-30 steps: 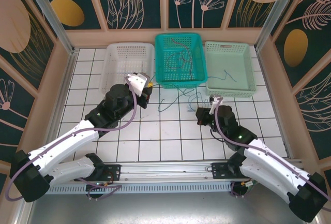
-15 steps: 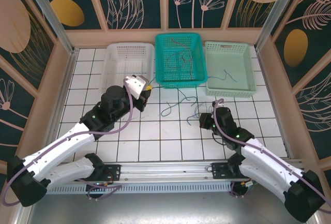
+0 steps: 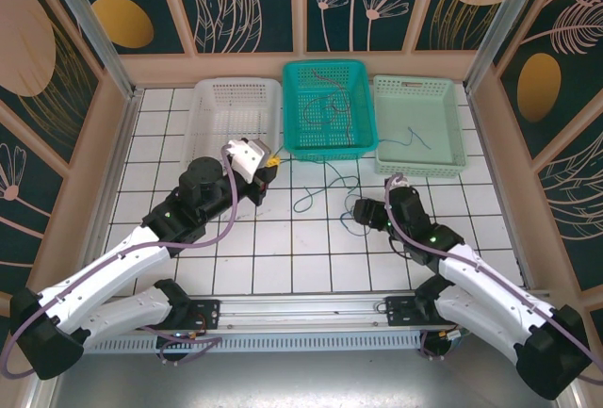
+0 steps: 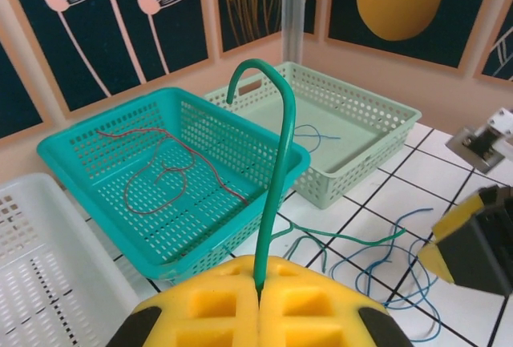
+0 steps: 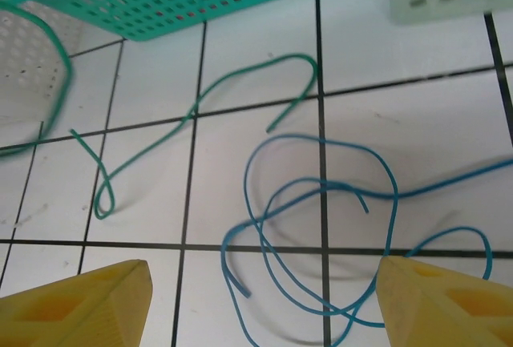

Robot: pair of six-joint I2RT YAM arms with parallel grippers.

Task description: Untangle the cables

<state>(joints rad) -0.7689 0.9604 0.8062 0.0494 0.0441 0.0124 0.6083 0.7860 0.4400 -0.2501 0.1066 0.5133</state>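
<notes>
My left gripper (image 4: 259,292) is shut on a green cable (image 4: 278,171), which rises from between the yellow pads and hooks over at its top. More of the green cable (image 5: 192,111) lies curled on the white tiles in front of the teal basket (image 3: 294,106). A blue cable (image 5: 321,137) lies in loose loops on the tiles, apart from the green one. My right gripper (image 5: 260,287) hangs open just over the blue loops, one fingertip (image 5: 96,295) on each side. A red cable (image 4: 228,187) lies inside the teal basket. A short blue cable (image 3: 411,135) rests in the mint basket (image 3: 452,116).
A white basket (image 3: 217,106) stands left of the teal one, close behind my left gripper (image 3: 268,167). The three baskets line the back wall. Tiled floor lies open in front of both arms. My right gripper (image 3: 364,212) is low over the tiles.
The green and blue cables have drawn apart on the tiles. My left gripper pulled back slightly with the green cable. My right gripper shifted left and lower over the blue loops.
</notes>
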